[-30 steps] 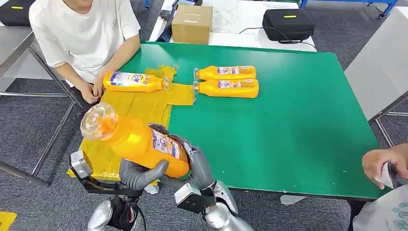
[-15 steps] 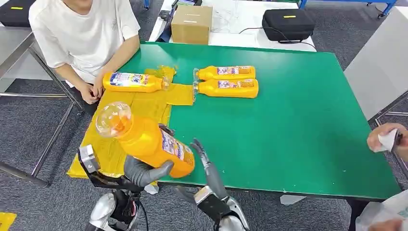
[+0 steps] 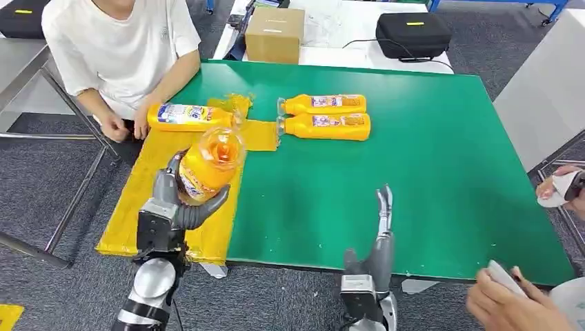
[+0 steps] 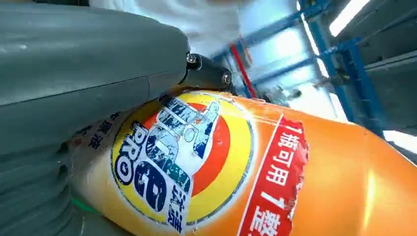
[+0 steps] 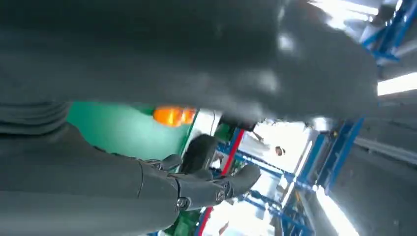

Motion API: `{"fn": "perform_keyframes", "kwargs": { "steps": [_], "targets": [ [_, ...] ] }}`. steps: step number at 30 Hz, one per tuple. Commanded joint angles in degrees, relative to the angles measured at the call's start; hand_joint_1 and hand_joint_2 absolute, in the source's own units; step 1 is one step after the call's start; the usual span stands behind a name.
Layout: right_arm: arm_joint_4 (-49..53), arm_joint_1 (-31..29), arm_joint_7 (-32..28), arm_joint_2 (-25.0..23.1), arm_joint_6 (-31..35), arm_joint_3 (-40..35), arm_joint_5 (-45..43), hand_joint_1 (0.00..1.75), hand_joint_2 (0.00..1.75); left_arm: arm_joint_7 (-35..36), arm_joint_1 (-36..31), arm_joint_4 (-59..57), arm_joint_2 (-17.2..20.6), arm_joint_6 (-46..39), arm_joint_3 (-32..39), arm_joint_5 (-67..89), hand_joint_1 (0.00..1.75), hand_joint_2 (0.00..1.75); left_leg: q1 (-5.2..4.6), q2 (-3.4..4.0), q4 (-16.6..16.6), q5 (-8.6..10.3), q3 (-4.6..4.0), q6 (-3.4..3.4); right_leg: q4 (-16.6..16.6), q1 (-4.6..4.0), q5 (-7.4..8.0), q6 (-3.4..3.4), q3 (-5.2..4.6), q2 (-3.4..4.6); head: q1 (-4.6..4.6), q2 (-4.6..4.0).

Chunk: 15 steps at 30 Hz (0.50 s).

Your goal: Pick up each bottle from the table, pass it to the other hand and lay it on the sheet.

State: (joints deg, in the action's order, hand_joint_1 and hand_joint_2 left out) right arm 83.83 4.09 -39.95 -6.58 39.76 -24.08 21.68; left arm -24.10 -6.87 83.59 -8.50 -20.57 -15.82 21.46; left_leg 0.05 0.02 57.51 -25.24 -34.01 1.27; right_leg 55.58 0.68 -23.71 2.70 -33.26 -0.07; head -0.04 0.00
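Observation:
My left hand (image 3: 172, 207) grips an orange bottle (image 3: 209, 165) with a printed label (image 4: 182, 157), lifted above the yellow sheet (image 3: 155, 207) with its clear cap tipped toward me. My right hand (image 3: 378, 238) stands open near the table's front edge, fingers straight and holding nothing; those fingers (image 5: 206, 187) look bare in the right wrist view too. One orange bottle (image 3: 190, 117) lies on the sheet's far end. Two more orange bottles (image 3: 324, 105) (image 3: 325, 126) lie side by side on the green table (image 3: 428, 158), just right of the sheet.
A person in a white shirt (image 3: 117, 48) sits at the far left, one hand (image 3: 141, 124) by the lying bottle. Another person's hands (image 3: 510, 300) hold something white at the right. A cardboard box (image 3: 276, 34) and a black case (image 3: 412, 33) stand behind the table.
My right hand has let go of the bottle and drawn away to the right, open. My left hand has carried the bottle forward over the sheet, turning it more upright.

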Motion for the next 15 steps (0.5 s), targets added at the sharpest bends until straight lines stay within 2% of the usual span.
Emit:
{"fn": "perform_keyframes", "kwargs": {
  "steps": [1,9,13,15],
  "targets": [
    [5.37,1.51,-0.05,0.08,0.24,4.64,0.78,0.00,0.00,2.70,-5.01,-9.09,1.35,-2.84,-0.41,8.41,1.75,1.75,0.02,-0.16,-0.04,-0.04,0.22,-0.09,0.00,-0.03,-0.10,-0.11,0.26,-0.13,0.00,0.00],
    [5.64,1.84,-0.05,0.28,0.24,4.36,0.93,0.00,0.00,3.89,-5.23,-9.87,1.53,-2.58,-1.22,10.51,1.75,1.75,0.03,-0.06,-0.03,-0.05,0.20,-0.08,-0.01,-0.04,-0.08,-0.10,0.23,-0.07,0.00,0.00],
    [4.44,1.62,-0.05,1.47,-1.32,2.43,-3.79,0.00,0.00,10.94,-9.20,-17.76,3.01,-2.81,-4.78,27.15,1.75,1.75,0.03,-0.16,-0.08,-0.02,0.27,-0.09,-0.04,-0.04,-0.10,-0.11,0.31,-0.18,0.00,0.00],
    [1.64,0.05,-0.05,0.55,-5.00,2.52,-5.67,0.00,0.00,13.65,-13.41,-26.36,2.99,-0.96,-5.17,31.63,1.75,1.75,0.03,-0.24,-0.08,-0.01,0.32,-0.10,-0.04,-0.04,-0.11,-0.14,0.38,-0.24,0.00,0.00]
  ]
}}
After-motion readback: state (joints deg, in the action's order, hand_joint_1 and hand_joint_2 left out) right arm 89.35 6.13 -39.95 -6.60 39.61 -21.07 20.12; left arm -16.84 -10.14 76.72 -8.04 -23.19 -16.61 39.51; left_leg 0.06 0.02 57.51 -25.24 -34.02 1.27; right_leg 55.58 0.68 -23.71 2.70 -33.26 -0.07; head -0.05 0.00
